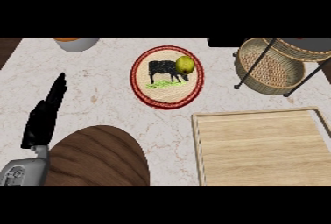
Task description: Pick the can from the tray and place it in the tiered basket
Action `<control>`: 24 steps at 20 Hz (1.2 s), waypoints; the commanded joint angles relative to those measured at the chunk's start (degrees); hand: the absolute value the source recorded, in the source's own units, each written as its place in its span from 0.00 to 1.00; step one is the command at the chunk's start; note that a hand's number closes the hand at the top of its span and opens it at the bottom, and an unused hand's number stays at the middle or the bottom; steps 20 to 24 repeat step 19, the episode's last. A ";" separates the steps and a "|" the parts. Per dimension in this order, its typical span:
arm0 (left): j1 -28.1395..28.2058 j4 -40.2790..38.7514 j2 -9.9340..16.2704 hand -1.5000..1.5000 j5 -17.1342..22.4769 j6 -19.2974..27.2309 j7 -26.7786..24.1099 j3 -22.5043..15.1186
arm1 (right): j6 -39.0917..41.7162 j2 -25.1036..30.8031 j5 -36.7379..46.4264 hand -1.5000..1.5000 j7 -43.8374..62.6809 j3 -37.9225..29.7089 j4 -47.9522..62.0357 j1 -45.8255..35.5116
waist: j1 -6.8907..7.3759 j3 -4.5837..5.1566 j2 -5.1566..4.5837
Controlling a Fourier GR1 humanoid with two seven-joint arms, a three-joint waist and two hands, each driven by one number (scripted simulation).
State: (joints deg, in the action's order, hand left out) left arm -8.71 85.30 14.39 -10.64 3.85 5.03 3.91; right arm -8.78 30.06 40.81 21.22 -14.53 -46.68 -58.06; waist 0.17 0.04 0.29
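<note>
The left robot hand [44, 116] rests at the left side of the surface [103, 87], fingers straight and holding nothing. Off to its right sits a plate [167, 77] with a cow picture and a yellow-green fruit [185, 64] on it. Farther right lies the wooden tray [258, 144]. No can shows on it. The tiered basket [268, 65] stands beyond the tray.

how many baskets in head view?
2: a wicker basket at upper right on the counter, and a second tier above it, cut off by the view's top right edge. Others may be out of view.
</note>
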 commanded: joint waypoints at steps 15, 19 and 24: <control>1.88 -0.34 1.08 0.50 1.03 -1.77 -1.90 2.83 | 19.20 12.64 -20.92 0.00 9.52 -19.44 -30.36 25.98 | -1.58 -0.04 0.12; 2.27 -0.25 0.60 0.50 0.36 -1.25 -1.95 2.56 | 23.69 12.79 -29.14 0.00 4.65 -28.57 -35.60 35.22 | -1.75 -0.06 0.10; 2.27 -0.25 0.60 0.50 0.36 -1.25 -1.95 2.56 | 23.69 12.79 -29.14 0.00 4.65 -28.57 -35.60 35.22 | -1.75 -0.06 0.10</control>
